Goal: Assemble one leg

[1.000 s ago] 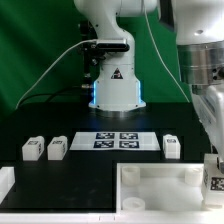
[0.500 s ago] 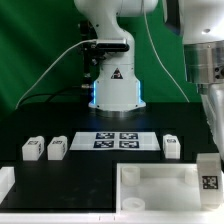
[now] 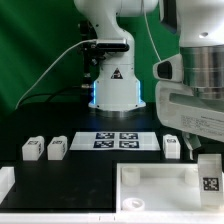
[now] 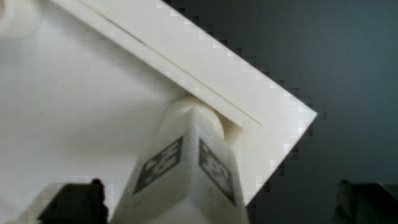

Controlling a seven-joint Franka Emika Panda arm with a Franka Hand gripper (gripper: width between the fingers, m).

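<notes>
The tool (image 4: 217,203) has its fingers (image 4: 71,203) wide apart and clamps nothing. The leg (image 4: 187,170) stands upright between them, at a corner of the white panel (image 4: 89,90). In the exterior view this leg is at about four o'clock, at the panel's three o'clock end. I judge the tool should centre on the leg, stay at this height, turn to line up with its flat sides, and close on them, so the leg does not tip.

Exterior frontal — wrist close overhead — both show leg (image 3: 209,183).
</notes>
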